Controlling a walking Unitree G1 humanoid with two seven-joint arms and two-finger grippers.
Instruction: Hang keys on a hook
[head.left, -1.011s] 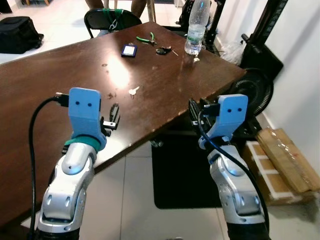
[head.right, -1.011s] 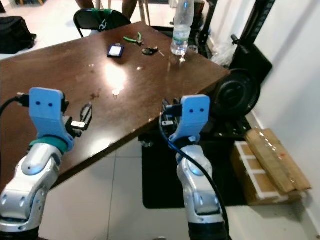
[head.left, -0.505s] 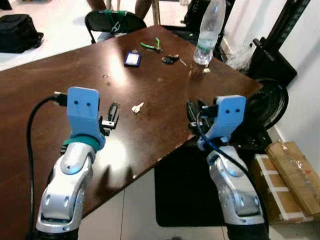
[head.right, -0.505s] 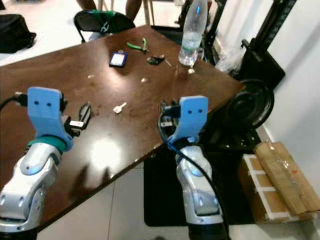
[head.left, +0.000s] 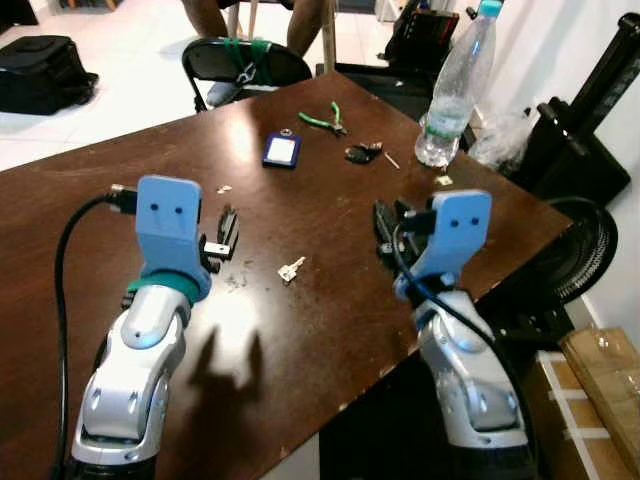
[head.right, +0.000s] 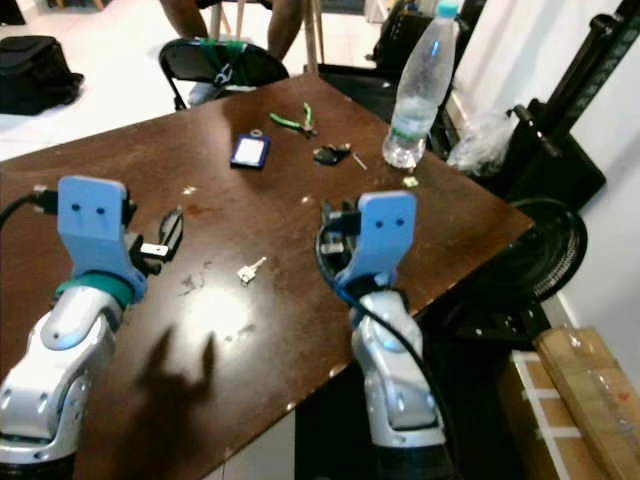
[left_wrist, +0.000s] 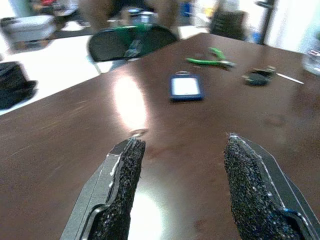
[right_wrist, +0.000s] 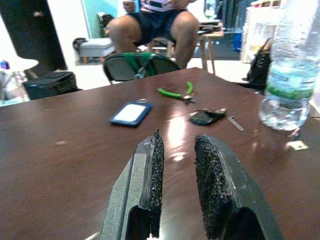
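Black keys (head.left: 362, 153): lying on the far part of the dark wooden bench (head.left: 330, 330), between green pliers (head.left: 324, 121) and a clear water bottle (head.left: 452, 90); a blue card holder (head.left: 281, 150) lies to their left. Small silver key (head.left: 291, 269): flat on the bench between the two arms. Left pincer (left_wrist: 182, 185): raised above the bench, fingers wide apart, holding nothing. Right pincer (right_wrist: 176, 180): raised above the bench, fingers set a narrow gap apart, holding nothing. Beyond the bench: a black chair (head.left: 243, 62) and a seated person's legs (right_wrist: 150, 25).

Brown table (head.left: 330, 330): key (head.left: 291, 269), bottle (head.left: 452, 90), pliers (head.left: 322, 122).
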